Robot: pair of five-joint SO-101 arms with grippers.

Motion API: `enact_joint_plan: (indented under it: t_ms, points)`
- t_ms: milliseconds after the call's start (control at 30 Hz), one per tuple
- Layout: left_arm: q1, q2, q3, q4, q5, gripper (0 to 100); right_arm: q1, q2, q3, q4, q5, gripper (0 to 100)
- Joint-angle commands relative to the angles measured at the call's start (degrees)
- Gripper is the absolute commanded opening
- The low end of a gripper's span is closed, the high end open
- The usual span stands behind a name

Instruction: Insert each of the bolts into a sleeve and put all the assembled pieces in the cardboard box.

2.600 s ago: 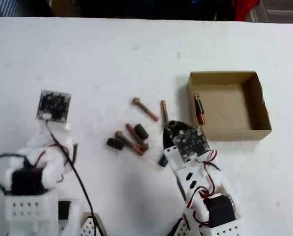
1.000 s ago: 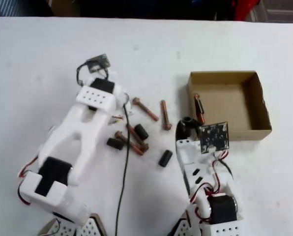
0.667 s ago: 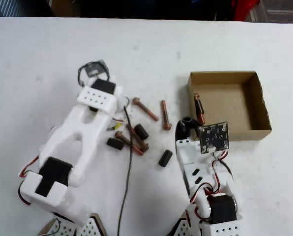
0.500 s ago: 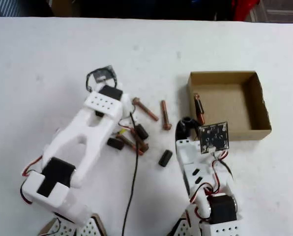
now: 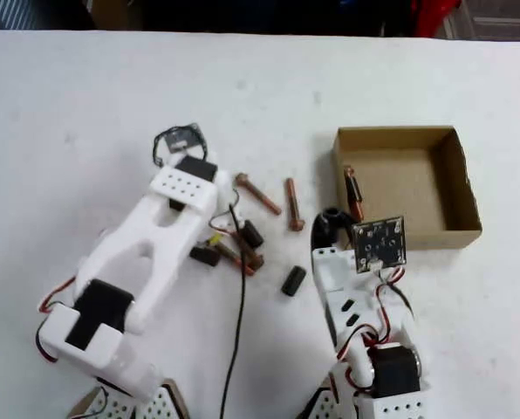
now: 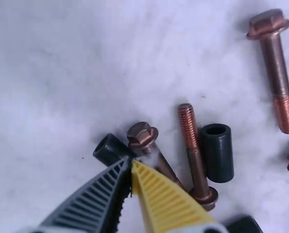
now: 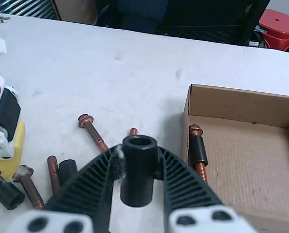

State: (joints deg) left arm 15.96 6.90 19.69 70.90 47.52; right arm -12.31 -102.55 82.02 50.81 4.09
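Right wrist view: the right end effector (image 7: 139,154) is clamped on a black sleeve (image 7: 138,174). The sleeve is held upright between the two dark fingers with its bore facing up. Beyond it the cardboard box (image 7: 241,104) is seen standing on the white surface (image 7: 86,63). One assembled piece (image 7: 198,150), a copper bolt passed through a dark sleeve, is laid inside the box along the wall nearest the loose parts.

In the high view the left arm (image 5: 147,253) is stretched over the cluster of loose parts at the middle of the surface. The right arm (image 5: 347,297) is placed just beside the near corner of the box. Between the cluster and the box, a first loose bolt (image 5: 258,194) and a second loose bolt (image 5: 291,205) are lying apart from each other. A lone sleeve (image 5: 293,280) is lying near the right arm.

In the left wrist view the left end effector (image 6: 131,164) is seen with its grey and yellow fingers brought together tip to tip. Nothing is visibly gripped between them. The tips are set just beside the head of a hex-headed bolt (image 6: 143,137) and a lying sleeve (image 6: 107,149), and that bolt's shank is largely visible alongside the yellow finger. A neighbouring bolt (image 6: 193,155) is laid alongside, just beside an open-ended sleeve (image 6: 217,153).
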Motion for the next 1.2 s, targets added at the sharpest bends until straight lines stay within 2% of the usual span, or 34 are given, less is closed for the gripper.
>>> enact_joint_plan:
  t_ms: [0, 67, 133, 333, 400, 533, 800, 967, 1033, 1167]
  points:
    - [1.10, -0.31, -0.88, -1.93, 0.26, 2, 0.31, -0.75, -0.44, -0.75, -0.09, 1.7]
    - [1.27, -0.48, -0.97, -2.29, -0.09, 2, 0.31, -0.75, -0.18, -0.75, -0.09, 1.7]
    - [0.75, -0.57, -1.05, -2.29, -5.01, 2, 0.31, -0.75, -0.18, -0.75, -0.09, 1.7]
    - [-3.91, -0.66, -1.41, -2.37, -38.68, 2, 0.31, -0.75, -0.18, -0.75, -0.09, 1.7]
    - [-3.82, -0.66, -2.90, -1.85, -44.57, 2, 0.31, -0.75, -0.18, -0.75, -0.09, 1.7]
    - [-3.65, -0.66, -5.98, -0.62, -39.12, 2, 0.31, -0.75, -0.18, -0.75, -0.09, 1.7]
    - [-3.56, -0.66, -7.65, -0.26, -38.59, 2, 0.31, -0.75, -0.18, -0.75, -0.09, 1.7]
    - [-0.48, -0.31, -7.74, 1.93, -37.36, 4, 0.31, -0.75, -0.18, -0.75, -0.09, 1.7]
    - [1.27, -0.48, -7.82, 2.55, -30.07, 7, 0.31, -0.75, -0.18, -0.75, -0.09, 1.7]
    - [2.59, -0.31, -7.65, 2.11, -8.44, 10, 0.31, -0.75, -0.18, -0.75, -0.09, 1.7]
